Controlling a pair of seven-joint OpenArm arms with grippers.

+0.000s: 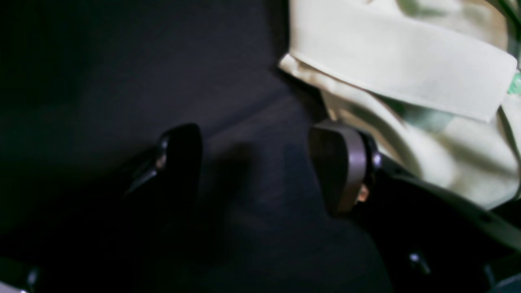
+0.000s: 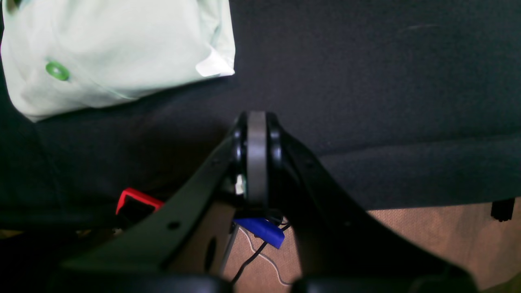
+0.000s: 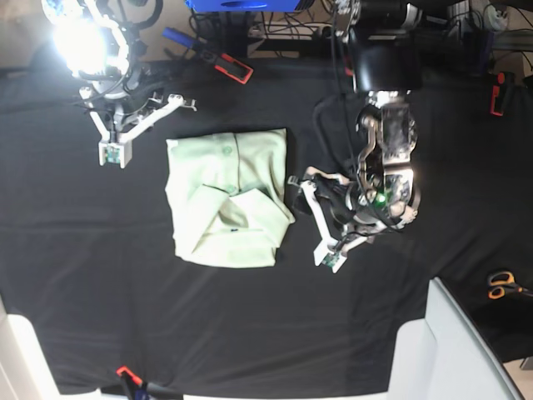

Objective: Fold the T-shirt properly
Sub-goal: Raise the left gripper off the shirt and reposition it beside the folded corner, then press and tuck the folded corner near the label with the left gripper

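The pale mint-green shirt (image 3: 229, 196) lies folded into a rough rectangle on the black cloth, collar flaps showing near its middle. My left gripper (image 3: 316, 223) is open and empty just right of the shirt's right edge. In the left wrist view its fingers (image 1: 342, 171) stand wide apart over the cloth, around the gripper's middle (image 1: 260, 162), with the shirt's collar (image 1: 407, 69) beside the right finger. My right gripper (image 3: 112, 154) is shut and empty, up and left of the shirt. In the right wrist view the gripper (image 2: 256, 122) has its pads pressed together, and a shirt corner with a green button (image 2: 118, 49) lies at the upper left.
A red-handled tool (image 3: 235, 68) lies at the table's far edge and shows in the right wrist view (image 2: 134, 201). Scissors (image 3: 502, 285) lie at the right edge. A grey-white panel (image 3: 450, 350) fills the bottom right corner. A bright lamp (image 3: 79, 42) glares at the top left.
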